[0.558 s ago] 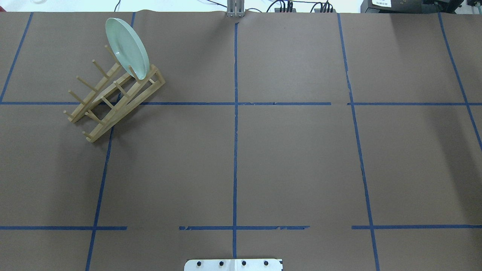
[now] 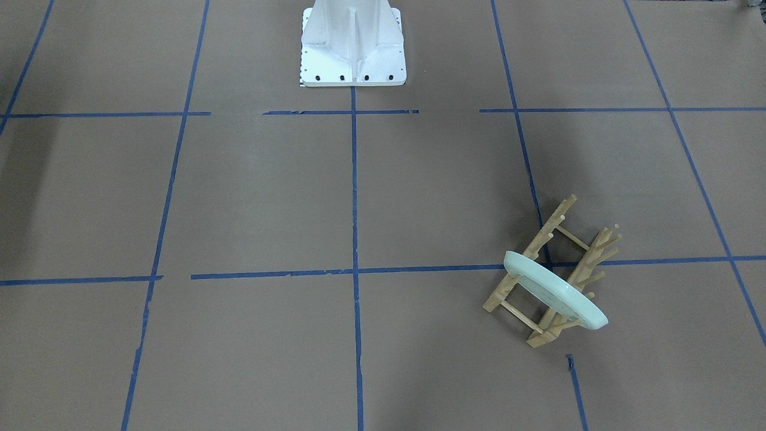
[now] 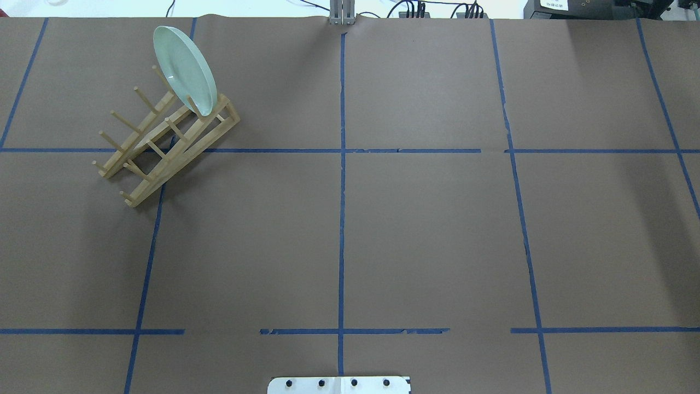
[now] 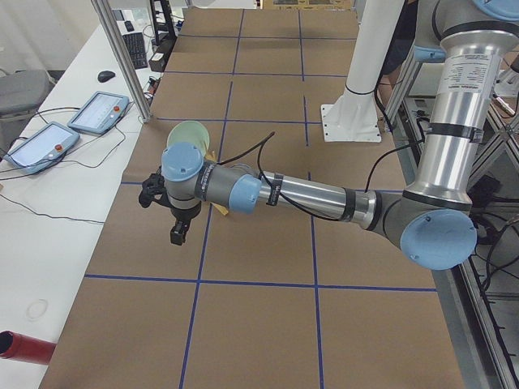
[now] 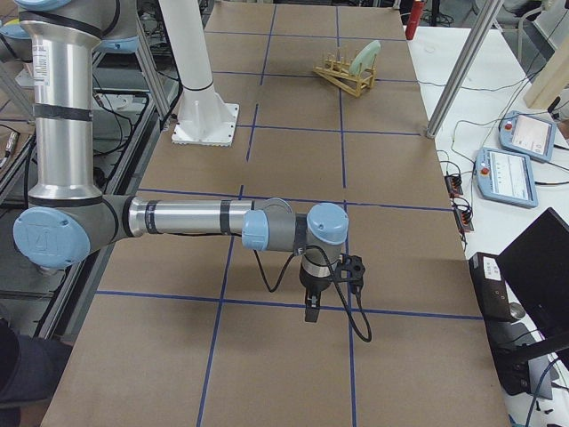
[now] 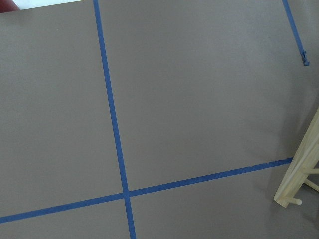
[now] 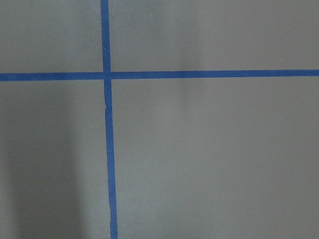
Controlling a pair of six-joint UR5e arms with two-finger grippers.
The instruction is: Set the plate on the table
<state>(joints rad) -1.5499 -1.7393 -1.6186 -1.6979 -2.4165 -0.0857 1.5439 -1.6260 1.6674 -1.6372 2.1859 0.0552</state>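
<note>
Pale mint-green round plate [image 3: 185,70] leans in the far-left wooden peg rack [image 3: 183,158]; grip its top rim squarely with your left gripper [image 4: 176,232], whose opening you cannot tell.

Overhead from behind, front opposite, sharing table [image 3: 437,246]

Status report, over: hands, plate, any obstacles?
Pale mint-green round plate standing in wooden peg rack, untouched. Left hand, right hand clear of it, state unreadable. Pegs flank it.
</note>
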